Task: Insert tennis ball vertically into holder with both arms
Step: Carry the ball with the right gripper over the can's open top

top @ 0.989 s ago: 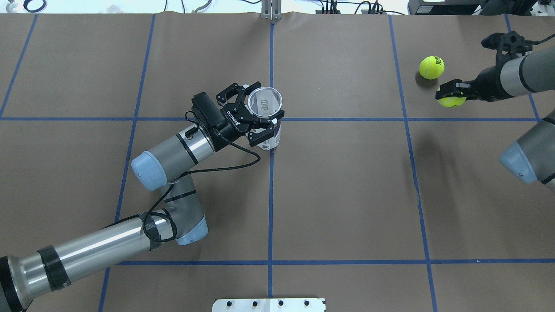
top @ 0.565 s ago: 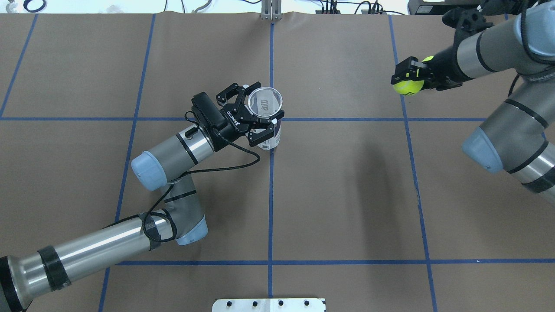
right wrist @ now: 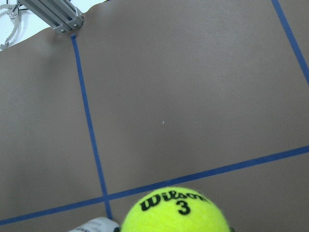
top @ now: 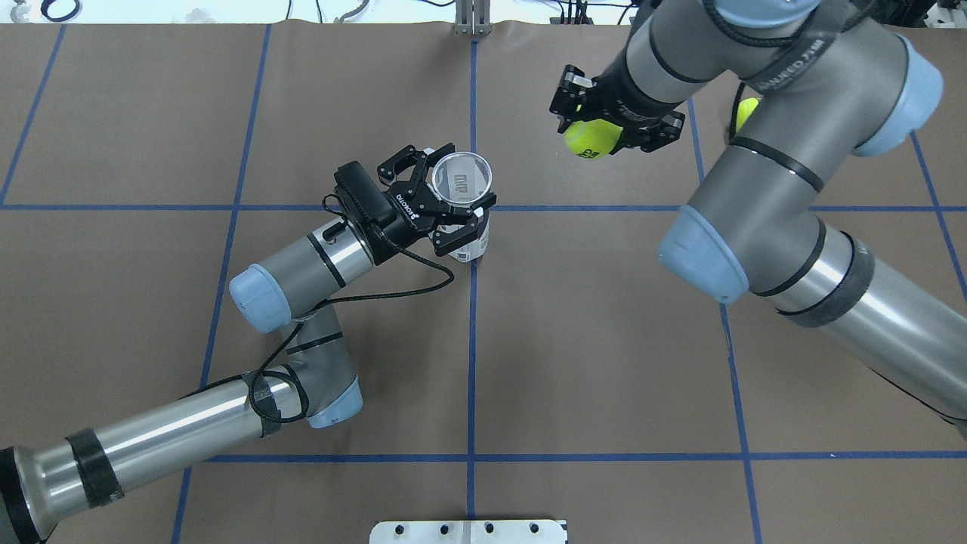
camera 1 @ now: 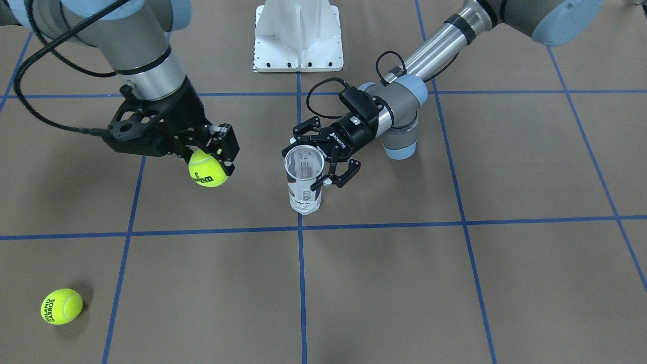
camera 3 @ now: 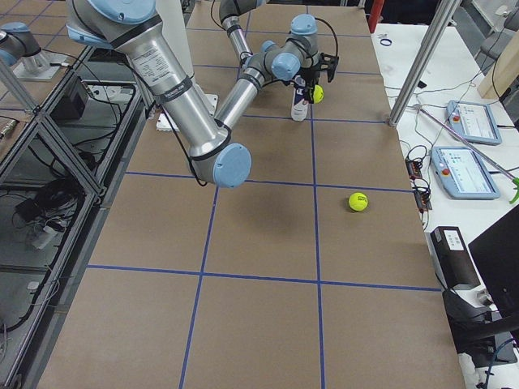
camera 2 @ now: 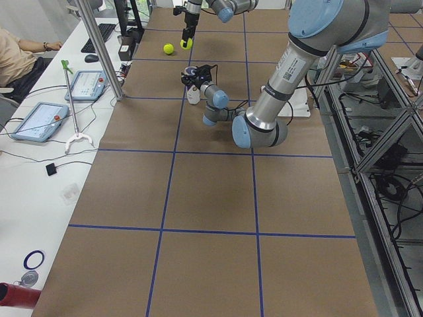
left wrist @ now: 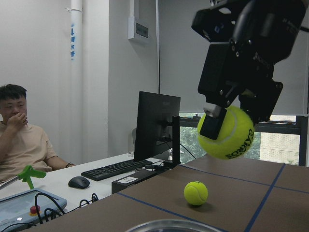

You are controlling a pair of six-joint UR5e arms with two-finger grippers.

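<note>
The holder (top: pixel 462 181) is a clear tube with a white-and-navy label. It stands upright near the table's middle and also shows in the front view (camera 1: pixel 304 177). My left gripper (top: pixel 464 195) is open around its upper part, with a finger on each side. My right gripper (top: pixel 591 134) is shut on a yellow Wilson tennis ball (top: pixel 591 140). It holds the ball in the air, to the right of the holder and beyond it, apart from the rim. The held ball also shows in the front view (camera 1: pixel 208 169), the left wrist view (left wrist: pixel 227 133) and the right wrist view (right wrist: pixel 176 212).
A second tennis ball (camera 1: pixel 61 306) lies on the table at the far right, half hidden by my right arm in the overhead view (top: pixel 746 113). The white pedestal base (camera 1: pixel 298 35) is at the near edge. An operator (left wrist: pixel 19 140) sits at a side desk.
My right arm has carried the tennis ball up and left across the table toward the holder. The left arm and the holder have not moved.
</note>
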